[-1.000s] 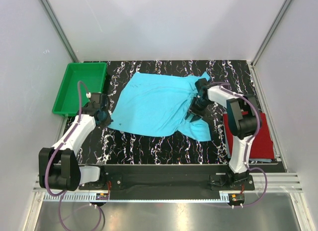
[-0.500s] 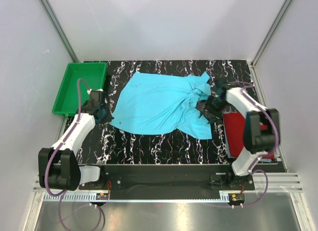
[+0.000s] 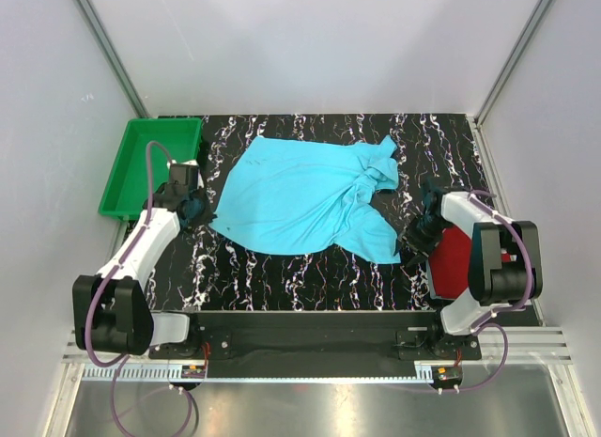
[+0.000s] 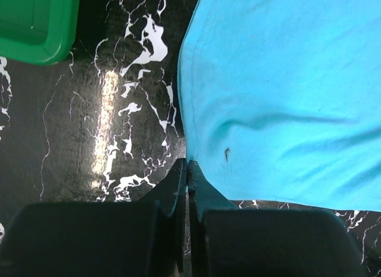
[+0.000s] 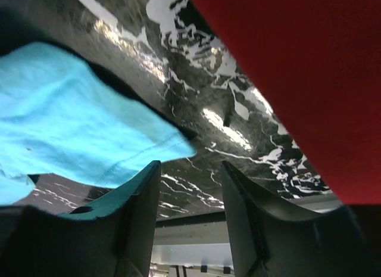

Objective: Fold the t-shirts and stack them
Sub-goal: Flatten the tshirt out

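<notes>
The turquoise t-shirt point(image 3: 299, 197) lies spread on the black marbled table, rumpled at its right side. My left gripper point(image 3: 200, 212) is at the shirt's near-left corner. In the left wrist view its jaws point(image 4: 189, 165) are shut, with a sliver of that corner point(image 4: 202, 152) between the tips. My right gripper point(image 3: 419, 240) stands open and empty, low over bare table between the turquoise shirt's near-right corner point(image 5: 89, 140) and the dark red t-shirt point(image 5: 309, 74). The red t-shirt point(image 3: 460, 260) lies folded at the right edge, partly hidden by the right arm.
A green plastic tray point(image 3: 150, 164) stands at the back left, its corner point(image 4: 36, 27) close to the left gripper. White walls enclose the table on three sides. The arm bases sit along the near edge.
My right gripper has let go of the shirt's rumpled right side and swung right and nearer, to beside the red shirt. The left gripper has shifted slightly farther away.
</notes>
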